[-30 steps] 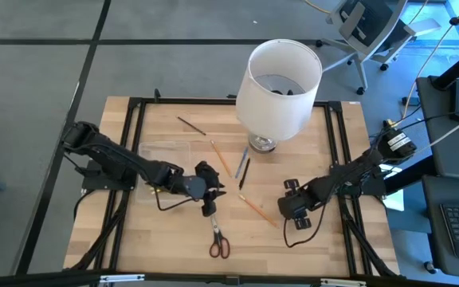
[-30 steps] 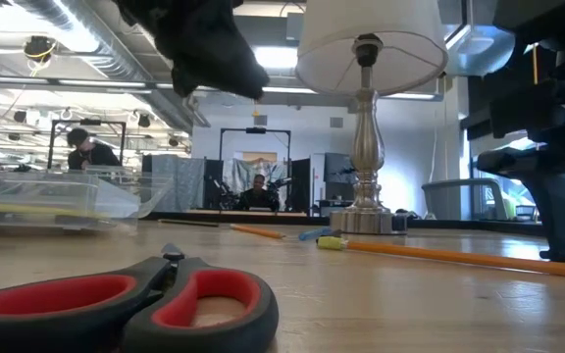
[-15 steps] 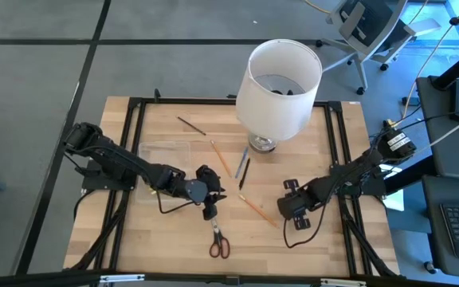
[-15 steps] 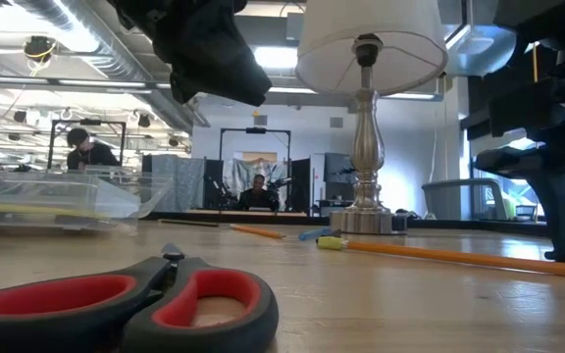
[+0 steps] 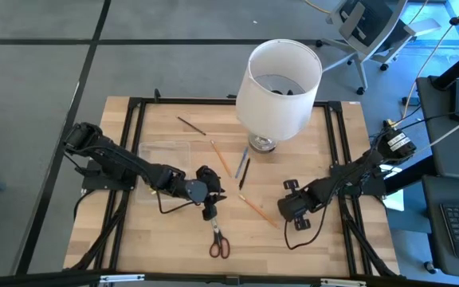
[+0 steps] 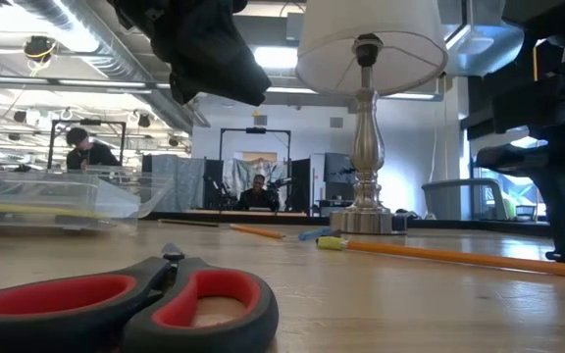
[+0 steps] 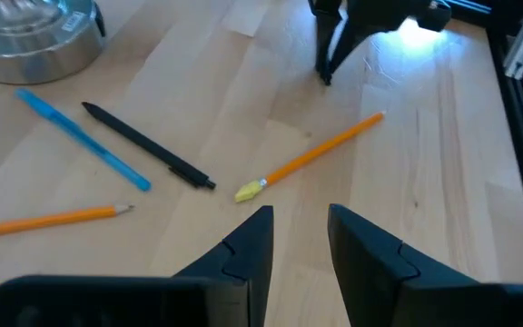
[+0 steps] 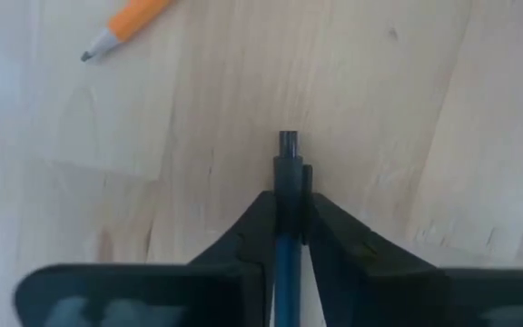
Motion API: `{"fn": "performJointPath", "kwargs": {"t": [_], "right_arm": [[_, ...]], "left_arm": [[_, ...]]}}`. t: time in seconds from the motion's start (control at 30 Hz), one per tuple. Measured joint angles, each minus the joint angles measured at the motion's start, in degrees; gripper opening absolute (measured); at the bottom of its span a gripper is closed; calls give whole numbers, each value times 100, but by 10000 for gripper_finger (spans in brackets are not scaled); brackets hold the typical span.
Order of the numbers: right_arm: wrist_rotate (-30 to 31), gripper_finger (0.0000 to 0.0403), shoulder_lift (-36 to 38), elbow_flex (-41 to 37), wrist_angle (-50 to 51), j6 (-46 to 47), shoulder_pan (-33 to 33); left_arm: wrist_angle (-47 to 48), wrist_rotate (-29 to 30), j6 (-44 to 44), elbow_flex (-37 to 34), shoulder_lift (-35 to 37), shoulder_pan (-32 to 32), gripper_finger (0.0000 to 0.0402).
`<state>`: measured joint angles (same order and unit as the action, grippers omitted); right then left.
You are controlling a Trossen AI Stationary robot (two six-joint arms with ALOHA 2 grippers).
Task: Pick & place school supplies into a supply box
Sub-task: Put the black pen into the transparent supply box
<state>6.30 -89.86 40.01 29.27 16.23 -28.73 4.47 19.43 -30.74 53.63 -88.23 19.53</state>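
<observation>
Meanwhile, left end effector (image 5: 207, 205) — now lower, fingers apart, empty — hovers just above the red-handled scissors (image 5: 219, 243); right end effector (image 8: 289, 213) grips a dark pen (image 8: 286, 200).

My two arms are dark, nearly black, built from jointed segments with rounded housings at each joint. A thin black cable loops loosely below each wrist. My left gripper (image 5: 211, 209) ends in two matte black fingers (image 7: 248, 247) with angular, faceted faces that widen toward a broad flat base. My right gripper (image 5: 284, 211) has fingers (image 8: 257, 227) of the same dark plastic, tapering to narrow tips. Near my right arm's base, a rounded motor housing carries a pale label and small orange-yellow accents.
</observation>
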Motion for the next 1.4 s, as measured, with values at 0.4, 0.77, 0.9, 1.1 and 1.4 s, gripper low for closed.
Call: {"fn": "performJointPath", "kwargs": {"t": [0.4, 0.77, 0.9, 1.1, 1.4], "right_arm": [[23, 59, 1112, 79, -36, -24, 166], [580, 59, 2583, 93, -2924, -481, 671], [536, 60, 2777, 100, -4648, -900, 709], [485, 60, 2719, 109, -6492, -1082, 710], [477, 60, 2416, 109, -7090, -1220, 725]], "left_arm": [[-19, -112, -2, 0, 4, 0, 100], [-1917, -96, 1089, 2, -530, -17, 100], [-3234, 66, 1612, 2, -987, -26, 100], [-5300, 695, 2651, 2, -1548, -28, 100], [-6091, 658, 3195, 0, -1609, -121, 100]]}}
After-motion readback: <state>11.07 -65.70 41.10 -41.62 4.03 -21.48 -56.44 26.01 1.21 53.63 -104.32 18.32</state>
